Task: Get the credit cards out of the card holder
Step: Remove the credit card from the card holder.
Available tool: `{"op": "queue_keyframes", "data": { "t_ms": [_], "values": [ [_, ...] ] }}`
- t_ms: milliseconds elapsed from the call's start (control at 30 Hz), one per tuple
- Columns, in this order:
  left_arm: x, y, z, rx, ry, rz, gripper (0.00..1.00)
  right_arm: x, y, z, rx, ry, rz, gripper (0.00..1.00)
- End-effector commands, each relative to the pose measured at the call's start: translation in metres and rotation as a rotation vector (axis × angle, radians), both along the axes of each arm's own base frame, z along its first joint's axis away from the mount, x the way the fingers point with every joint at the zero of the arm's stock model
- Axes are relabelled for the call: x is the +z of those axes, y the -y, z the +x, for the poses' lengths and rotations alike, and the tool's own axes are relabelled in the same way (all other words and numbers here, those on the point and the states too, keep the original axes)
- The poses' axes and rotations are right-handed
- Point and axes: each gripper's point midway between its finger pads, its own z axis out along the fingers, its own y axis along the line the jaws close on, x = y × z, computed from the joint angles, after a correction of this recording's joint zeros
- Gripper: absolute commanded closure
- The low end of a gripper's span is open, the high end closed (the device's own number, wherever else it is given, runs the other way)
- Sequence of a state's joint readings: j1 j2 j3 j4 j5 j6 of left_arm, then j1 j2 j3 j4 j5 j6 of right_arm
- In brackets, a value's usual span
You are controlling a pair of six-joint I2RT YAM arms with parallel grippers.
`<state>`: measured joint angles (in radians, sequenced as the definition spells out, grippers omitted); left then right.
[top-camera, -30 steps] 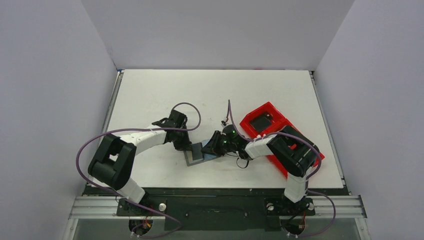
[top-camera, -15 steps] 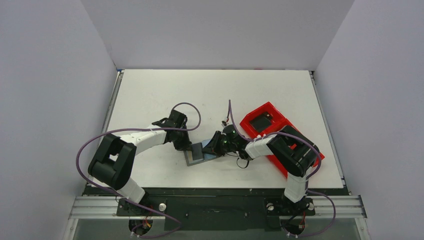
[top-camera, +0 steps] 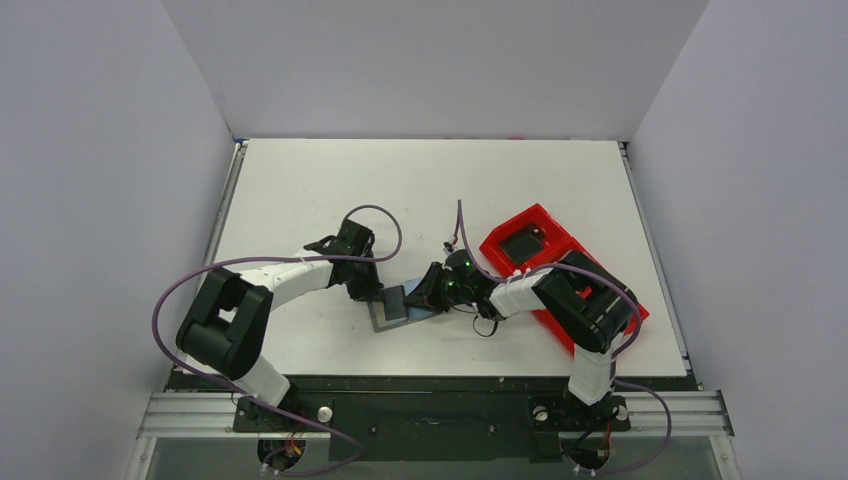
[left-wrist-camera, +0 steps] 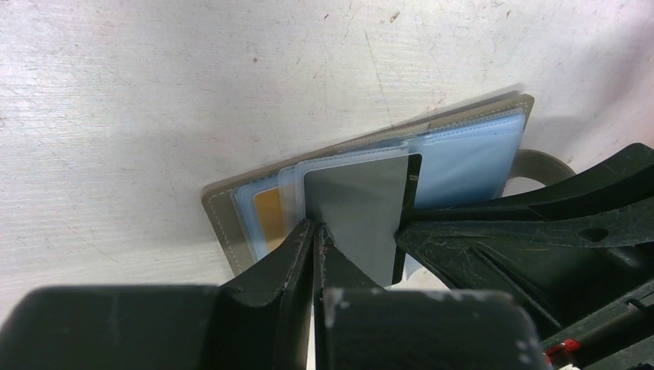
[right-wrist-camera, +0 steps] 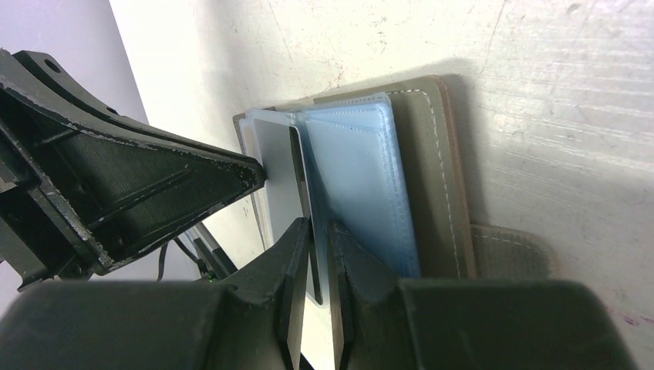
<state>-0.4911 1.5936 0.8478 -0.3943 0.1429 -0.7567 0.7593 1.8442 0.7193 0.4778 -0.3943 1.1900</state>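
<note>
The card holder (top-camera: 398,308) lies open on the table between both grippers, taupe outside with blue-grey clear sleeves (right-wrist-camera: 362,177). A credit card (left-wrist-camera: 359,212), grey on the face I see and with a dark stripe along one edge, stands partly out of a sleeve. A tan-orange card (left-wrist-camera: 266,214) sits in the pocket beside it. My left gripper (left-wrist-camera: 316,231) is shut on the clear sleeve of the card holder (left-wrist-camera: 463,158) at the card's left corner. My right gripper (right-wrist-camera: 320,231) is shut on the striped edge of the standing card (right-wrist-camera: 276,166). In the top view the left gripper (top-camera: 377,293) and right gripper (top-camera: 418,297) meet over the holder.
A long red plastic tray (top-camera: 560,262) with a black block (top-camera: 522,244) in it lies beneath the right arm. The holder's tab (right-wrist-camera: 509,250) sticks out on the table. The table's near edge is just below the holder.
</note>
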Motion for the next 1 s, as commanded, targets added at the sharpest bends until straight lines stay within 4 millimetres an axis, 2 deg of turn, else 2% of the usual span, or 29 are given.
{"op": "queue_keyframes", "data": {
  "t_ms": [0,467,567,733,967],
  "values": [
    [-0.020,-0.010,-0.011,-0.004,-0.051,0.061,1.00,0.001,-0.006,0.005,0.005,0.026,0.002,0.87],
    [-0.020,-0.010,-0.011,-0.005,-0.052,0.058,1.00,0.004,-0.014,0.002,0.032,0.035,0.003,0.88],
    [-0.020,-0.010,-0.011,-0.005,-0.055,0.060,1.00,0.005,-0.014,0.002,0.034,0.036,-0.001,0.92],
    [-0.020,-0.013,-0.013,-0.005,-0.059,0.068,1.00,0.003,-0.005,0.003,0.010,0.040,-0.020,0.96],
    [-0.022,-0.027,-0.015,0.005,-0.062,0.105,1.00,0.003,0.013,0.005,-0.025,0.056,-0.060,1.00]
  ]
}}
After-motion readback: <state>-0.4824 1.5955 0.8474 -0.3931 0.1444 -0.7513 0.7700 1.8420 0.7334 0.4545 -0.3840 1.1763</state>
